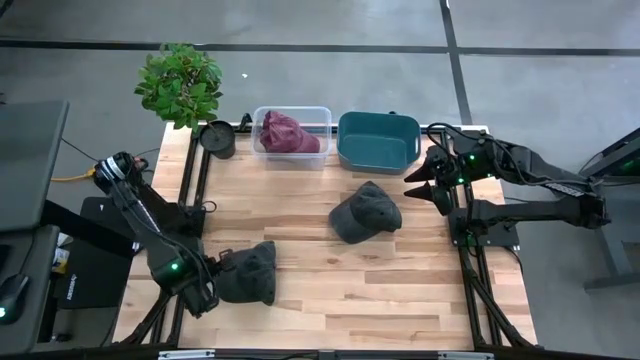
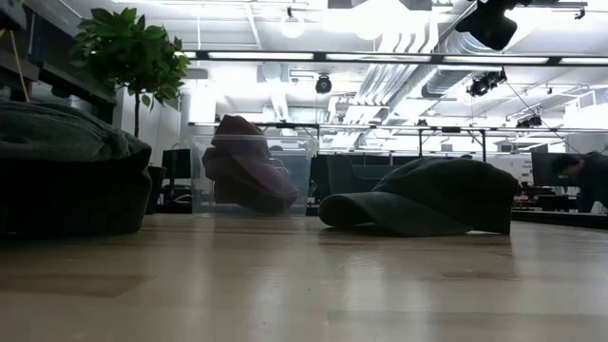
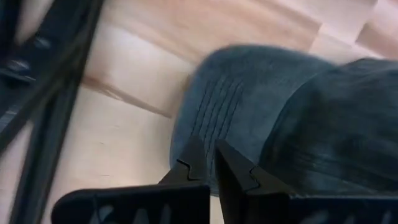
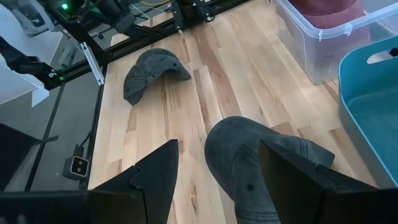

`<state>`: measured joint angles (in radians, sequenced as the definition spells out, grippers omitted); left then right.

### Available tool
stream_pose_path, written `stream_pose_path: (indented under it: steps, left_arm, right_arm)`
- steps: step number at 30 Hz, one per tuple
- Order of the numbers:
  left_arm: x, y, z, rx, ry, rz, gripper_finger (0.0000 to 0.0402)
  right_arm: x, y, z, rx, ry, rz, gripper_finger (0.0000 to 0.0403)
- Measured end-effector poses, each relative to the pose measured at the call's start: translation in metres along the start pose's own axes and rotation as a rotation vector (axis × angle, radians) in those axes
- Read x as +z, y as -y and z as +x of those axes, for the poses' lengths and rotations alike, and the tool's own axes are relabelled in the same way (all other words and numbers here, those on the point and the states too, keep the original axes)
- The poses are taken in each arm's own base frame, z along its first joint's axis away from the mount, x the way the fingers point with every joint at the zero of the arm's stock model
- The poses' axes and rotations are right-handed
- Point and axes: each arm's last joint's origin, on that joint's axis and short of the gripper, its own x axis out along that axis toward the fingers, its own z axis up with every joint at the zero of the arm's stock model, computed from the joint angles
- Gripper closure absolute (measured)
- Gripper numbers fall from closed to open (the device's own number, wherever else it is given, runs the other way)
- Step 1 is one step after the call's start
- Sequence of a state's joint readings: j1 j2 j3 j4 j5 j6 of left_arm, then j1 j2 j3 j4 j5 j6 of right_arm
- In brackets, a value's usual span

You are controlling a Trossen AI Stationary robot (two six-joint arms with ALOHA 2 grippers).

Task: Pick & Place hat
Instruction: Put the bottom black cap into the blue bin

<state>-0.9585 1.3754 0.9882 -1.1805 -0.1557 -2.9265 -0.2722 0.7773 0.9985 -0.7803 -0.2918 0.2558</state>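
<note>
High view: The table (image 1: 330, 300) carried two dark caps. One cap (image 1: 365, 212) lay near the table's middle, toward the right, just in front of the teal bin (image 1: 378, 141). A second cap (image 1: 248, 272) lay near the left front edge, beneath the left gripper (image 1: 213, 283). A clear tub (image 1: 292, 133) at the back held a maroon hat (image 1: 286, 132). A black pot (image 1: 218, 138) and a plant (image 1: 180, 83) stood at the back left corner. The right gripper (image 1: 428, 187) hung over the right edge, beside the bin, fingers spread and holding nothing.

Low view: The middle cap (image 2: 423, 197) sat flat on the wood, brim pointing left. The second cap (image 2: 71, 169) filled the left edge, close to the camera. The tub (image 2: 252, 176) with the maroon hat (image 2: 247, 166) stood behind, and the plant (image 2: 131, 52) rose at the left. Only the right gripper showed here, at the top edge.

Left wrist view: The left gripper (image 3: 208, 163) had its fingers drawn together, tips above the brim of the second cap (image 3: 292, 118). No cloth was pinched between them.

Right wrist view: The right gripper (image 4: 217, 165) stood with its fingers wide apart above the middle cap (image 4: 255, 165), clear of it. The second cap (image 4: 152, 71) lay farther off near the left arm's frame. The tub (image 4: 323, 43) and the bin (image 4: 373, 106) showed at one side.
</note>
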Motion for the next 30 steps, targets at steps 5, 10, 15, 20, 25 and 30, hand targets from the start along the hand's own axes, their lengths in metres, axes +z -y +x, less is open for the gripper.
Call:
stream_pose_path:
  steps: [5, 10, 15, 20, 25, 30]
  left_arm:
    - [0.0, 0.0, 0.011, -0.07, -0.062, -0.012, 0.0401]
    - [0.011, -0.007, 0.004, -0.13, -0.08, 0.028, 0.0402]
    - [0.026, -0.018, -0.005, -0.092, -0.099, 0.056, 0.0395]
    - [0.035, -0.024, -0.015, -0.093, -0.141, 0.085, 0.0345]
    - [0.035, -0.029, -0.016, -0.086, -0.142, 0.116, 0.0252]
    - [0.033, -0.031, -0.003, -0.092, -0.093, 0.123, 0.0157]
  right_arm:
    - [0.0, 0.0, 0.0, 0.006, -0.002, 0.008, 0.0187]
    - [0.0, 0.0, 0.0, 0.006, -0.003, 0.018, 0.0187]
    - [0.0, 0.0, 0.0, 0.007, -0.003, 0.057, 0.0187]
    - [0.0, 0.0, 0.0, 0.013, -0.005, 0.06, 0.0187]
    - [0.0, 0.0, 0.0, 0.013, -0.005, 0.104, 0.0187]
    - [0.0, 0.0, 0.0, 0.005, -0.002, 0.132, 0.0187]
